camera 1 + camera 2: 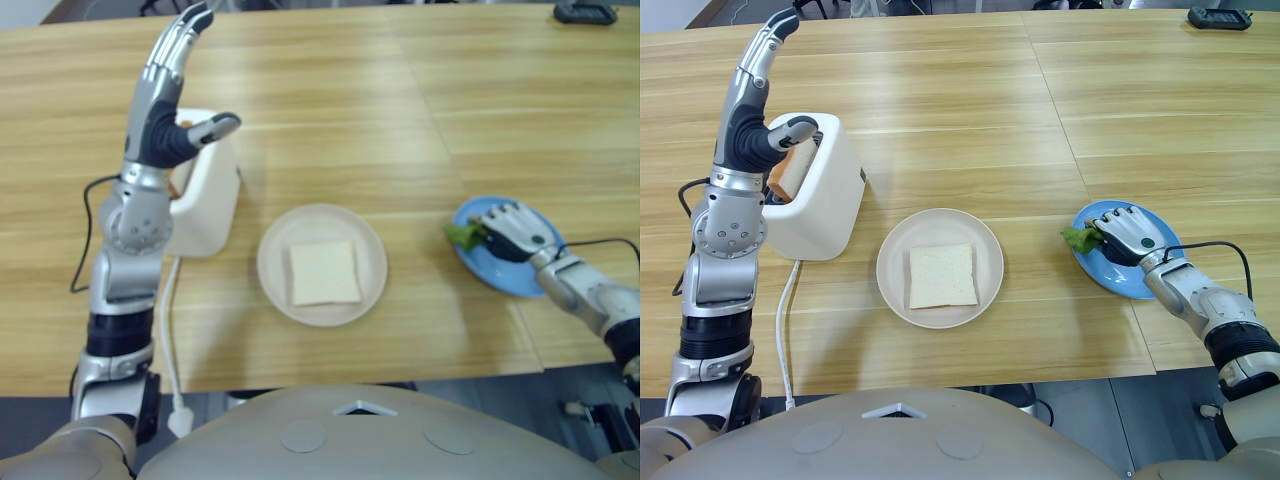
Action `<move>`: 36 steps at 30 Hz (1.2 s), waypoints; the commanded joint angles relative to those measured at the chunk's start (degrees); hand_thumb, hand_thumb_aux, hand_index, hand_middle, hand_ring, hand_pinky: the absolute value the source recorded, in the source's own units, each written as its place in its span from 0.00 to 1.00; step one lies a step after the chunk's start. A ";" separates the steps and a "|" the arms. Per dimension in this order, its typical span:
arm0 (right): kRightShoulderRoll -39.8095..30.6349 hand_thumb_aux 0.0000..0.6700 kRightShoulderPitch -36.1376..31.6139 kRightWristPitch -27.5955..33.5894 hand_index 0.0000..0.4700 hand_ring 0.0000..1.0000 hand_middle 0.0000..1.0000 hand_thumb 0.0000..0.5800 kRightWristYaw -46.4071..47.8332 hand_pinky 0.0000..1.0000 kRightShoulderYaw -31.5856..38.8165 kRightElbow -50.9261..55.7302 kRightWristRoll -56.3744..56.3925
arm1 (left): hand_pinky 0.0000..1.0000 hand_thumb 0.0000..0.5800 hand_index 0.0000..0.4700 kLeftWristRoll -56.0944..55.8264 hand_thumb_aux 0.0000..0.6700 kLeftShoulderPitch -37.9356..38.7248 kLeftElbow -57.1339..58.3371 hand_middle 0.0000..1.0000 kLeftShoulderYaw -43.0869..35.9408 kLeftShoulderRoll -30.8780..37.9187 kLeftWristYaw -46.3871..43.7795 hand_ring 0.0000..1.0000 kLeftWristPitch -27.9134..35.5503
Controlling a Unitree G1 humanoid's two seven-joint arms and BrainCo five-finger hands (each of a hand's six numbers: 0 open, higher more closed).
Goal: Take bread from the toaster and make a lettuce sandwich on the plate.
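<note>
A white toaster [825, 205] stands at the left of the table, with a slice of bread [790, 172] sticking out of its slot. My left hand [748, 95] is raised just above the toaster, fingers stretched upward, thumb over the slot, holding nothing. In the middle, a cream plate [275, 255] carries one slice of bread [324, 272]. At the right, a blue plate [1112, 278] holds green lettuce [1077, 239]. My right hand [1130, 232] rests on that plate with its fingers curled over the lettuce, and a leaf pokes out to the left.
The toaster's white cable [786, 320] runs down to the table's front edge. A black device [585, 12] lies at the far right corner. Bare wood stretches behind the plates and between them.
</note>
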 commanded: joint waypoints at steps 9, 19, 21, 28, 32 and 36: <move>5.01 1.00 1.13 -3.51 0.98 1.00 1.00 1.00 6.37 1.00 -4.81 -30.51 3.17 | 0.00 0.00 0.00 0.22 0.00 -2.64 2.47 0.00 -1.69 -0.02 -0.09 0.00 0.35; 17.82 1.00 -6.35 -9.43 0.98 1.00 1.00 1.00 16.87 1.00 5.37 -28.26 0.29 | 0.00 0.00 0.00 0.42 0.00 -3.17 3.41 0.00 -2.07 -0.06 0.39 0.00 -0.05; 19.38 1.00 -6.82 -10.29 0.98 1.00 1.00 1.00 18.51 1.00 7.13 -27.42 -0.29 | 0.00 0.00 0.00 0.57 0.00 -3.32 3.53 0.00 -2.28 -0.22 0.47 0.00 -0.08; 20.74 1.00 -7.02 -11.90 0.98 1.00 1.00 1.00 22.32 1.00 9.29 -25.24 -0.56 | 0.00 0.00 0.00 0.75 0.00 -3.16 3.21 0.00 -2.70 -0.51 0.46 0.00 0.08; 20.60 1.00 -6.77 -12.73 0.98 1.00 1.00 1.00 22.98 1.00 9.27 -24.68 -0.11 | 0.00 0.00 0.00 0.73 0.00 -2.88 2.93 0.00 -2.86 -0.59 0.42 0.00 0.24; 21.56 1.00 -7.17 -13.19 0.98 1.00 1.00 1.00 22.75 1.00 9.85 -23.84 -0.77 | 0.00 0.00 0.00 0.82 0.00 -2.84 2.91 0.00 -3.08 -0.74 0.43 0.00 0.32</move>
